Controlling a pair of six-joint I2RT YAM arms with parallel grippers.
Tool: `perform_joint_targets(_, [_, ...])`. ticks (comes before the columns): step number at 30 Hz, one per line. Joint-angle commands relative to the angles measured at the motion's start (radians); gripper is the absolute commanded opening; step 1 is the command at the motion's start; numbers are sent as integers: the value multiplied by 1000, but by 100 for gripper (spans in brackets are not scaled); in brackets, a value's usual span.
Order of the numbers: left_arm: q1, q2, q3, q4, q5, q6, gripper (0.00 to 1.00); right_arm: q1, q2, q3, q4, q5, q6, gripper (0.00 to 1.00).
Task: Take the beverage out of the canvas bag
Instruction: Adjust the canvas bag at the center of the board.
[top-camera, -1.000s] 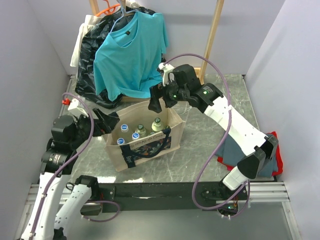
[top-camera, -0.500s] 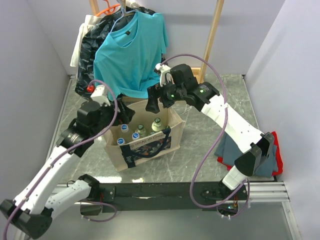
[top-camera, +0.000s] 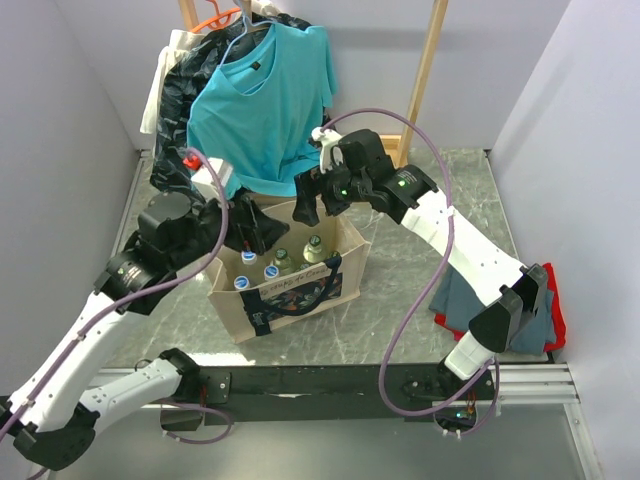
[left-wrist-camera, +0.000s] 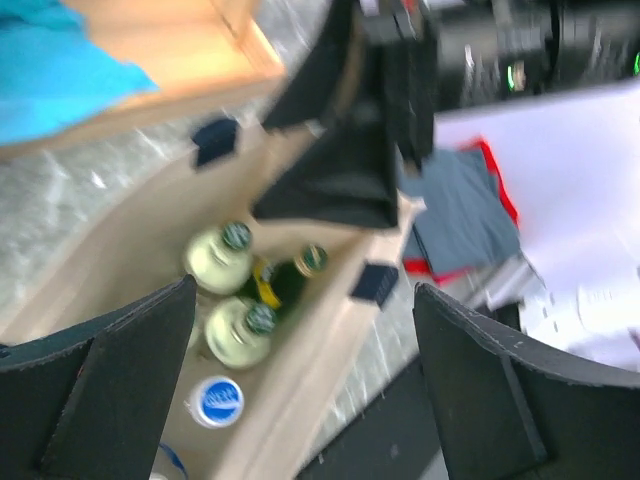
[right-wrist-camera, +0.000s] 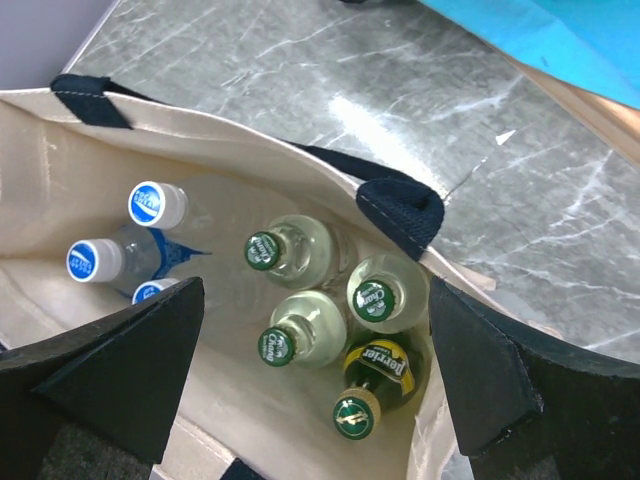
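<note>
The beige canvas bag stands open mid-table and holds several bottles. In the right wrist view I look straight down into the canvas bag: three clear green-capped bottles, a dark green Perrier bottle and blue-capped water bottles. My right gripper hangs open above the green-capped ones, touching none. My left gripper is open too, over the bag's left rim, nothing between its fingers. From above, the left gripper and right gripper hover over the bag's rear.
A turquoise T-shirt and a black plastic bag hang from a wooden rack right behind the canvas bag. Red and grey cloth lies at the table's right edge.
My left arm has swung up and rightward from beside the bag's left side to above its rear left corner. The right arm has hardly moved.
</note>
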Motion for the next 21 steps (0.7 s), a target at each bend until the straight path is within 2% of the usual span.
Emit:
perform_joint_targets(1, [-42,23,-46,-83,101,31,95,7,-7,13,20,46,-1,99])
perform_joint_targets(7, [-116,48,-135,-112,10,5,95,7,-15,-16,43,68,8,99])
perform_joint_targets(16, [-244,-12,-237,-74,16,-92,94,5,19,1,42,49,2,99])
perform_joint_targets(21, [-327,6,-250,-61,69,-125,93,7,49,16,16,-40,-6,98])
